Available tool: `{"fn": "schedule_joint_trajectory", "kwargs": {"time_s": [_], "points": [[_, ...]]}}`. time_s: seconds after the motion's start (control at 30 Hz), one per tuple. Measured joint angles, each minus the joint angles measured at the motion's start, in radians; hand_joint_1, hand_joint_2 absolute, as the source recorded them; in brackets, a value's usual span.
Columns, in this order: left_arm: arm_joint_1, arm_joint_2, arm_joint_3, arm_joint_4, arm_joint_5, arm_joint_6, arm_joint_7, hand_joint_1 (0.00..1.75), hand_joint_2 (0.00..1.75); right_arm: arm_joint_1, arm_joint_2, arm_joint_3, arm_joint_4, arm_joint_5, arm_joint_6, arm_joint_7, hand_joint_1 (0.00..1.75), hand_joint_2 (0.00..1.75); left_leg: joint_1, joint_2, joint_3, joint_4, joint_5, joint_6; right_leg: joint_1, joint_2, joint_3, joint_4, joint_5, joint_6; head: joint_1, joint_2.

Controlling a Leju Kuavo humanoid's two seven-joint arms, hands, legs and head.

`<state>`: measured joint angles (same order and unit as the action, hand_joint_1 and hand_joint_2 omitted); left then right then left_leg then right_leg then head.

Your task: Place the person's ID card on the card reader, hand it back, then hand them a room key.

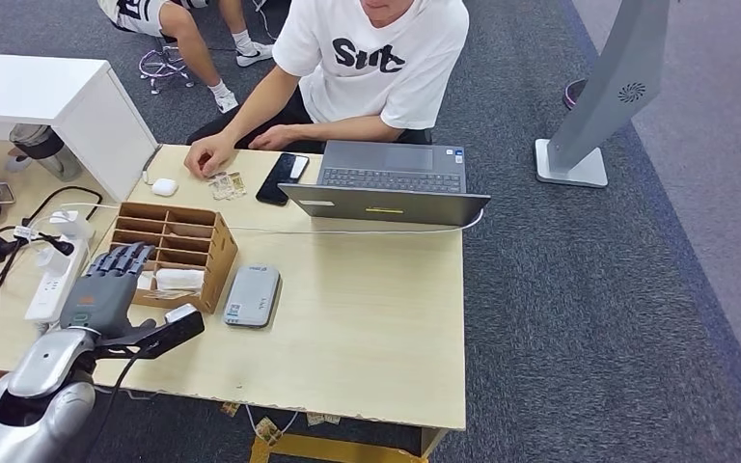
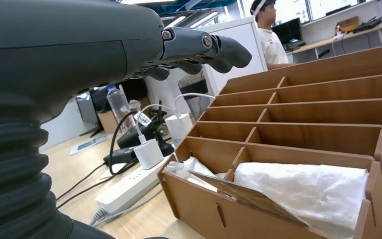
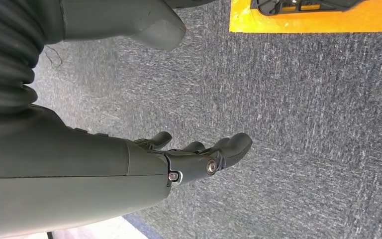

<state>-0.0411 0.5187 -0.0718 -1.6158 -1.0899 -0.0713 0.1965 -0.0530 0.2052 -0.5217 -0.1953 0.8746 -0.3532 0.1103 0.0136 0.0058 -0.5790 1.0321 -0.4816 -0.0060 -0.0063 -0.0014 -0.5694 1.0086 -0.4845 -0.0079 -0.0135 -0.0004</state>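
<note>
Card reader (image 1: 252,296), a flat grey box, lies on the table (image 1: 367,318) just beside the wooden organizer (image 1: 176,253). The left hand (image 1: 108,280) hovers over the organizer's near corner, fingers spread, holding nothing. The right hand (image 3: 199,159) hangs over carpet, fingers apart and empty. Beyond the organizer, a person's hand (image 1: 209,154) rests by small cards (image 1: 226,184), near a phone (image 1: 283,177) and laptop (image 1: 386,183).

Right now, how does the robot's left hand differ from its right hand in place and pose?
The left hand is raised above the table, over the wooden organizer, while the right hand hangs over grey carpet. The left hand's fingers are spread flat; the right hand's are open too. Neither holds anything.
</note>
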Motion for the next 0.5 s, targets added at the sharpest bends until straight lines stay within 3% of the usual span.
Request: {"fn": "schedule_joint_trajectory", "kwargs": {"time_s": [0.4,0.5], "points": [[-0.018,-0.026,-0.004,0.055,-0.030,0.008,0.002,0.00,1.75,-0.001,0.000,0.000,0.000,0.008,0.000,-0.003,0.00,1.75,0.000,0.000,0.000,0.000,0.000,0.000,0.000,0.000,0.000,0.000,0.000,0.000,0.000,0.000],[-0.018,-0.033,-0.008,0.069,-0.044,0.022,0.002,0.15,1.75,-0.001,0.000,0.000,0.000,0.014,0.001,-0.003,0.00,1.75,0.000,0.000,0.000,0.000,0.000,0.000,0.000,0.000,0.000,0.000,0.000,0.000,0.000,0.000]]}}
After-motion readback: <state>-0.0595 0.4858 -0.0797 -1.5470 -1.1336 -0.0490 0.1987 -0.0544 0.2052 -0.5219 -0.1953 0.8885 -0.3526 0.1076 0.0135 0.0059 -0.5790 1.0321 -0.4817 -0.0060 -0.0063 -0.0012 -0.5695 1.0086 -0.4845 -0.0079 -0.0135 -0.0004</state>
